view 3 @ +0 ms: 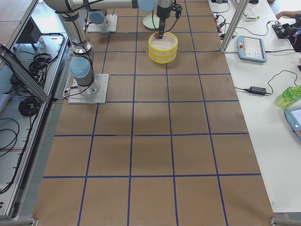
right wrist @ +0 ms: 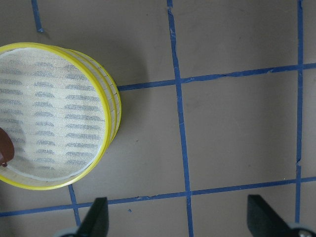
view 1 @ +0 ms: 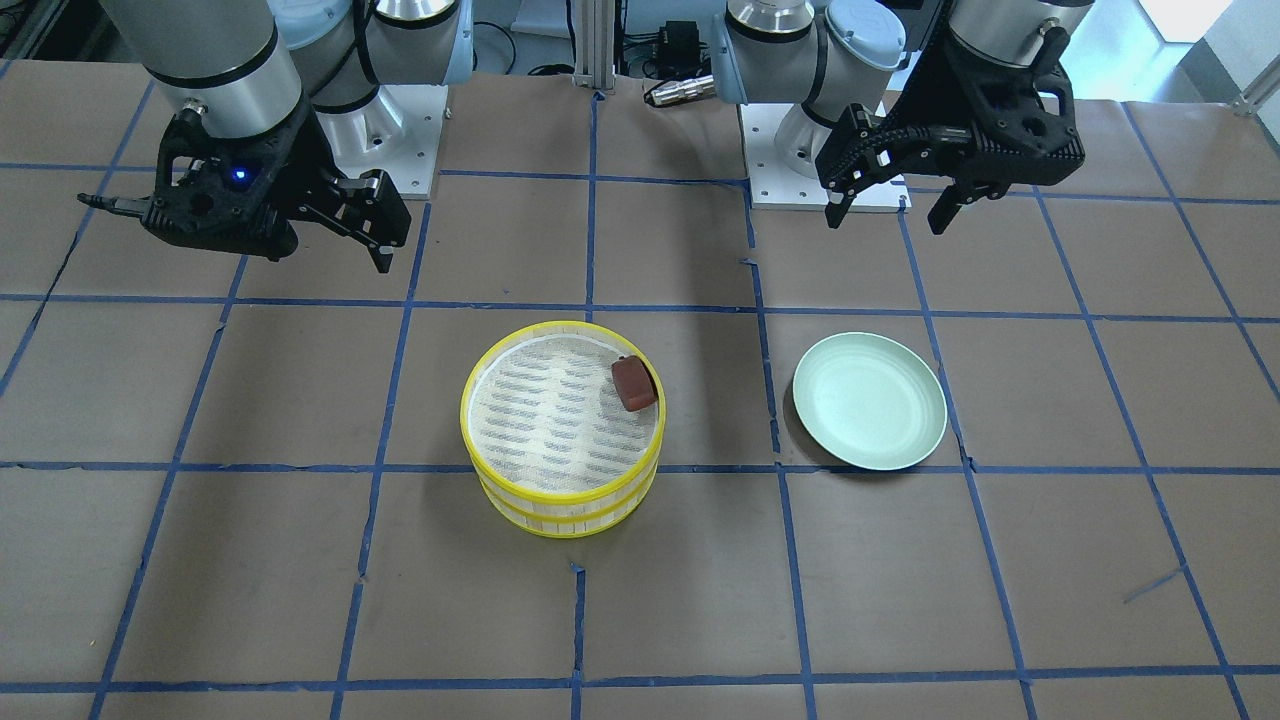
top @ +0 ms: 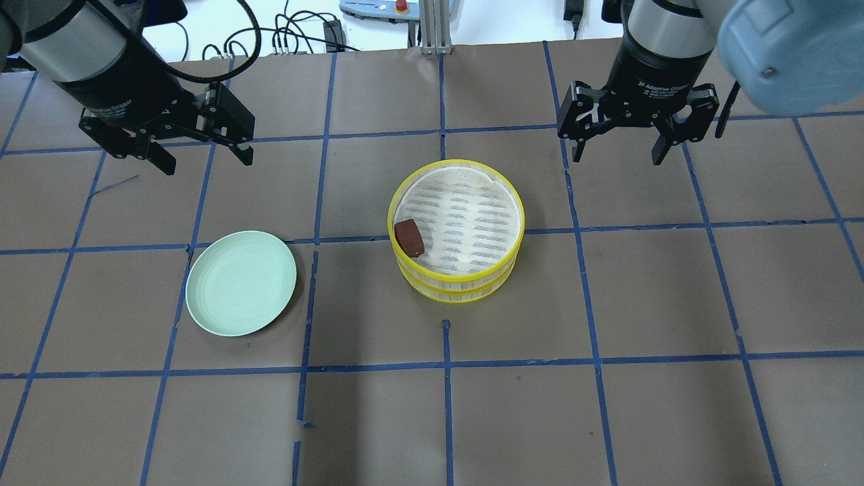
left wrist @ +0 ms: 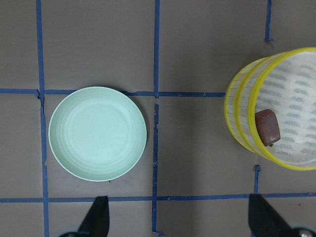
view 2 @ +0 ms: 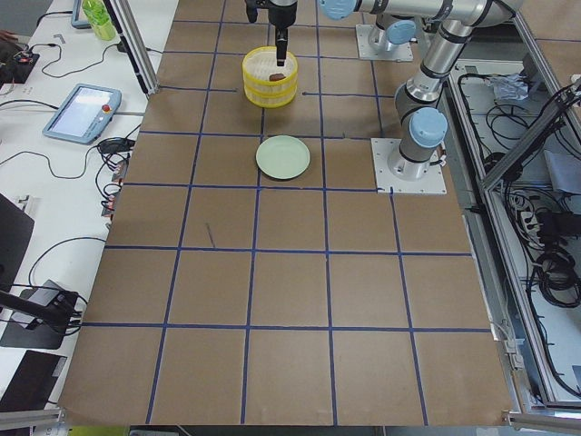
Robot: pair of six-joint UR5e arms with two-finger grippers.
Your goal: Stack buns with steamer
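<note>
A yellow-rimmed steamer (view 1: 565,505), two tiers stacked, stands mid-table; it also shows in the overhead view (top: 459,287). A reddish-brown bun (view 1: 634,384) lies on the top tier's mesh against the rim, on the side toward the plate (top: 409,237) (left wrist: 267,127). The white bun is hidden in every view. The pale green plate (top: 241,282) (left wrist: 97,134) lies bare. My left gripper (top: 206,160) (view 1: 888,222) is open and empty, high above the table beyond the plate. My right gripper (top: 617,157) (view 1: 345,245) is open and empty, high, off to the steamer's other side.
Brown paper with a blue tape grid covers the table (top: 648,304). The arm bases (view 1: 400,130) stand at the robot's edge. In the right wrist view the steamer (right wrist: 111,106) is at the left with the bun's edge (right wrist: 4,148) showing.
</note>
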